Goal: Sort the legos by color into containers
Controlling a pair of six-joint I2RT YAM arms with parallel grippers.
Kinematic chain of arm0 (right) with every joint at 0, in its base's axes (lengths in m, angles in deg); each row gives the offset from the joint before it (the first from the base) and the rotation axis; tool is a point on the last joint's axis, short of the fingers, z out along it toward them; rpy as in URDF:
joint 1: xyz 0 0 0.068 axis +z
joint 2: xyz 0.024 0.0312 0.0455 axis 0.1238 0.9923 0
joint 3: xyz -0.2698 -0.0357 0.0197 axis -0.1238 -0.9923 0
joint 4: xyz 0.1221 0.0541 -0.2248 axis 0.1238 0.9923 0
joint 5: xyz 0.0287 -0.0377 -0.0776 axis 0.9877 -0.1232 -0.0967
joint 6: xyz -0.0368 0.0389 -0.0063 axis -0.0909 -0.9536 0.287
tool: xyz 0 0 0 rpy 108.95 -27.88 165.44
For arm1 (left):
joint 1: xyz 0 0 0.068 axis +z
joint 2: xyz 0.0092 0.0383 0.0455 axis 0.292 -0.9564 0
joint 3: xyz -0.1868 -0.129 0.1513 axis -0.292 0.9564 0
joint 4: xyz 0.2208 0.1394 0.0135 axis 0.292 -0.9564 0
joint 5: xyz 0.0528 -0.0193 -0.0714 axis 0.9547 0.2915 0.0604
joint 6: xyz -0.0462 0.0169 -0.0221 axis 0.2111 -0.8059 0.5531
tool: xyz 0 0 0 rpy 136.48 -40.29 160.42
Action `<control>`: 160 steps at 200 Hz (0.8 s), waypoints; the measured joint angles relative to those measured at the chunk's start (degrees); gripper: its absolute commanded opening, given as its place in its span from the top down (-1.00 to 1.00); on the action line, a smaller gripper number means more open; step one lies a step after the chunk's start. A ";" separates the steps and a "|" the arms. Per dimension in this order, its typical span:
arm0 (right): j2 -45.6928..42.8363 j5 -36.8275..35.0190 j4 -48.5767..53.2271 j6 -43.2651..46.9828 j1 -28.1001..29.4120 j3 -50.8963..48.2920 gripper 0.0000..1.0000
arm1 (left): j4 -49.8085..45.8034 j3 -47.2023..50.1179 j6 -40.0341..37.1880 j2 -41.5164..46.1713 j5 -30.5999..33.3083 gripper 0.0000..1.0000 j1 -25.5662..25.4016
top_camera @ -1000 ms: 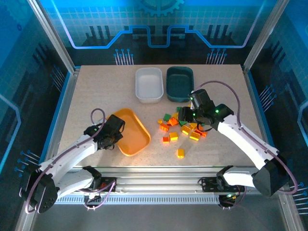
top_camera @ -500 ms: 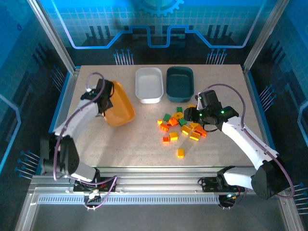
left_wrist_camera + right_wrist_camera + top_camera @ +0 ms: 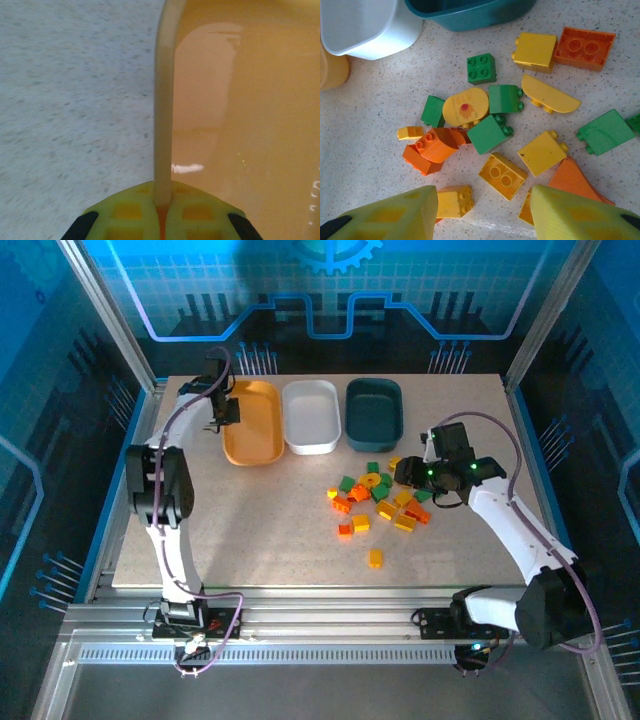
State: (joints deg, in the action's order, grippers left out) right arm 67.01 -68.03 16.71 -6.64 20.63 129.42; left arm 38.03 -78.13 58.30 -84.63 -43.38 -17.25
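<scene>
Where speckled table (image 3: 250, 530) spreads, glossy rounded orange tray (image 3: 252, 423), studded plastic legos (image 3: 502, 176)

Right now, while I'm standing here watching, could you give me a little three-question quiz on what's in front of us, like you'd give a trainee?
1. True or false: the left fingers are pinching the rim of the orange tray.
2. Which colour is the middle tray in the row at the back? A orange, B white, C green.
3. Fill in: the bricks lie loose on the ____.

Key
1. True.
2. B, the white tray.
3. Table.
</scene>
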 measured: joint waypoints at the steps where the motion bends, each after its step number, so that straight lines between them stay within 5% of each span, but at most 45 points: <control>1: 0.02 0.00 0.00 0.02 -0.04 -0.02 -0.07 | -0.09 -0.13 -0.09 -0.17 -0.13 1.00 0.04; 39: 1.18 -0.02 0.00 0.57 -1.36 -0.11 -0.08 | -4.55 -9.29 -3.82 -8.13 -4.57 1.00 2.05; 91: 4.33 -0.04 0.00 1.03 -2.08 -0.11 -0.11 | -7.32 -19.52 -7.50 -15.26 -8.72 0.57 2.40; 160: 5.62 -0.46 0.02 1.22 -2.34 -0.11 -0.12 | -10.99 -26.77 -7.93 -21.11 -13.11 0.42 2.43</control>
State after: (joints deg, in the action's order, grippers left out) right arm 72.63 -68.49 16.73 -5.41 18.29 129.31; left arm 27.03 -104.91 50.36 -105.75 -56.49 -14.83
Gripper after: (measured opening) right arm 0.557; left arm 0.285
